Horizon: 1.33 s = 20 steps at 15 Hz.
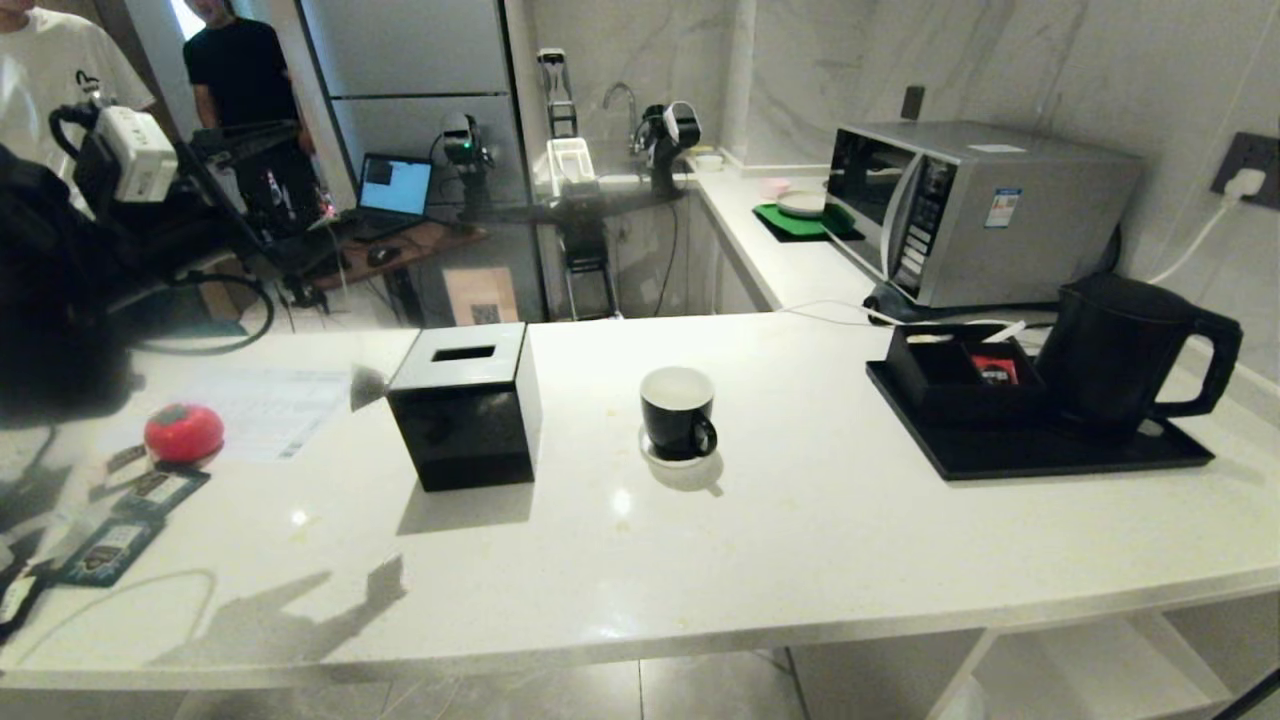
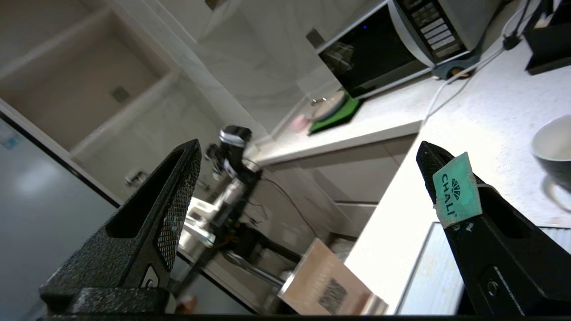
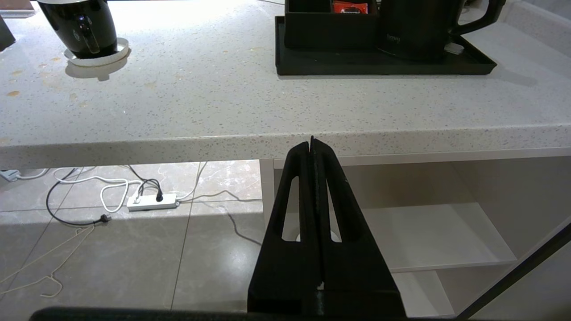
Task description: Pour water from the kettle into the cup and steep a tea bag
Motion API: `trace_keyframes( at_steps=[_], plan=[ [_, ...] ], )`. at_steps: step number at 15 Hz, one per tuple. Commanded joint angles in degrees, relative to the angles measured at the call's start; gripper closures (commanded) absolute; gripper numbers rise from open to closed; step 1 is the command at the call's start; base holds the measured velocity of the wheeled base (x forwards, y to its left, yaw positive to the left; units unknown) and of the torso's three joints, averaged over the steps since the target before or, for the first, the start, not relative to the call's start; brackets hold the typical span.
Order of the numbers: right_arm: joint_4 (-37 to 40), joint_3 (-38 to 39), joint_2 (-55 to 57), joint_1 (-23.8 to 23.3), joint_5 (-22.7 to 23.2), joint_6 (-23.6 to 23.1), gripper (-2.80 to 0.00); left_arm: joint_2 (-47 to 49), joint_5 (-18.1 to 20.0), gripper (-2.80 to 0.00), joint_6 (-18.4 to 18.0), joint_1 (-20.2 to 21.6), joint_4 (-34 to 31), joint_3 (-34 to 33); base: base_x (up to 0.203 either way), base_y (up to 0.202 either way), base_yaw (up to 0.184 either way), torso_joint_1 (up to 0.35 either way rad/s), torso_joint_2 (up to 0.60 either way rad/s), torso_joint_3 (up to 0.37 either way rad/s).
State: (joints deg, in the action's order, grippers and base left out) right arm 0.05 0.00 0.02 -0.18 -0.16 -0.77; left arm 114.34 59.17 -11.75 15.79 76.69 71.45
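The cup [image 1: 678, 411], black with a white inside, was set on its small white saucer [image 1: 683, 455] mid-tabletop [image 1: 800, 530]. On the right, a black tray [image 1: 1040, 450] carried the matte kettle [image 1: 1125, 350] and a box holding a red packet [image 1: 996, 371]. A cube-shaped tissue box [image 1: 465, 405] was placed left of the cup. The left gripper [image 2: 308, 187] was seen with jaws wide apart, a teal tag [image 2: 457, 189] stuck to one finger; the right gripper [image 3: 312, 145] was held below the tabletop edge, jaws together.

The tabletop [image 1: 800, 540] is pale speckled stone, polished smooth enough to throw glints, and the black tissue box [image 1: 463, 405] on it is glossy too. The kettle [image 1: 1120, 350] looks matt black, the cup [image 1: 677, 412] shiny glazed ceramic. The left pincer [image 2: 308, 160] has grainy black fingers [image 2: 147, 223] with mesh-patterned pads.
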Motion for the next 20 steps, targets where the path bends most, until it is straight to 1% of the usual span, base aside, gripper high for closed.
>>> trace_keyframes(
  at_steps=[1,3,5,8,11,13,14,18,20],
  plan=[
    [-0.04,0.00,0.06,0.01,-0.02,-0.02,0.00,-1.56,0.34,-2.80,-0.03,0.03,-2.23,1.64,0.000,0.000,0.000,0.000,0.00,0.000],
    [0.04,0.00,0.06,0.01,-0.02,-0.02,0.00,-1.70,0.43,-2.80,-0.03,-0.05,-6.02,4.06,0.000,0.000,0.000,0.000,0.00,0.000],
    [-0.04,0.00,0.06,0.01,-0.02,-0.02,0.00,-3.13,0.56,-2.80,-0.03,-0.05,-10.85,4.62,0.000,0.000,0.000,0.000,0.00,0.000],
    [-0.05,0.00,0.06,0.01,-0.02,-0.02,0.00,-3.59,3.09,-2.80,-0.03,0.02,-16.05,7.25,0.000,0.000,0.000,0.000,0.00,0.000],
    [0.00,0.00,0.06,0.01,-0.02,-0.02,0.00,-3.93,4.23,-2.80,-0.03,0.06,-21.22,9.18,0.000,0.000,0.000,0.000,0.00,0.000],
    [-0.03,0.00,0.06,0.01,-0.02,-0.02,0.00,-4.20,9.04,-2.80,-0.03,0.60,-24.03,9.89,0.000,0.000,0.000,0.000,0.00,0.000],
    [0.03,0.00,0.06,0.01,-0.02,-0.11,0.00,-4.77,10.66,-2.80,-0.03,1.02,-25.79,9.93,0.000,0.000,0.000,0.000,0.00,0.000],
    [0.04,0.00,0.06,0.01,-0.02,-0.02,0.00,-5.78,12.29,-2.80,-0.03,1.29,-29.42,9.80,0.000,0.000,0.000,0.000,0.00,0.000],
    [-0.05,0.00,0.06,0.01,-0.02,-0.02,0.00,-7.46,14.07,-2.80,-0.03,1.85,-34.20,9.62,0.000,0.000,0.000,0.000,0.00,0.000]
  ],
)
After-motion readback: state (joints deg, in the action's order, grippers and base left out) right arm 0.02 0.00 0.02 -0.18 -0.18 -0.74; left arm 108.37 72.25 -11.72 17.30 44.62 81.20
